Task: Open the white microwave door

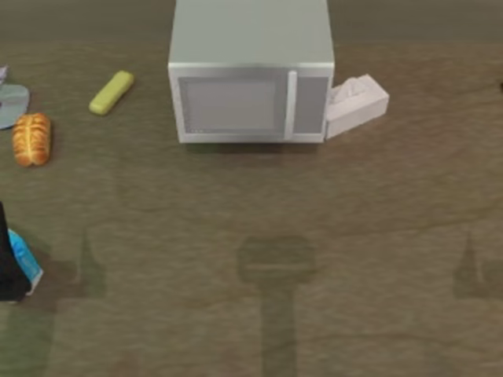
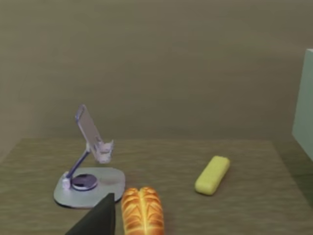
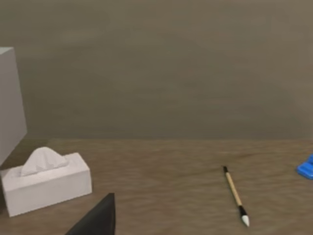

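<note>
The white microwave (image 1: 250, 47) stands at the back middle of the table, facing the front. The microwave door (image 1: 232, 104) is closed flat against the front, its grey window to the left of the slim vertical handle bar (image 1: 292, 106) and the grey control panel (image 1: 312, 104). Of the arms, only the left gripper's tip shows in the top view; their shadows fall near the front corners. A side of the microwave (image 2: 304, 103) edges the left wrist view, and another side (image 3: 10, 103) the right wrist view. A dark tip of my left gripper (image 2: 98, 220) and of my right gripper (image 3: 98, 218) shows, both far from the door.
A white tissue box (image 1: 357, 104) touches the microwave's right side. At the left lie a yellow bar (image 1: 111, 93), a bread loaf (image 1: 31, 139) and a phone stand (image 2: 88, 183). A blue and white object (image 1: 23, 263) sits at the left edge. A brush pen (image 3: 235, 195) lies at the right.
</note>
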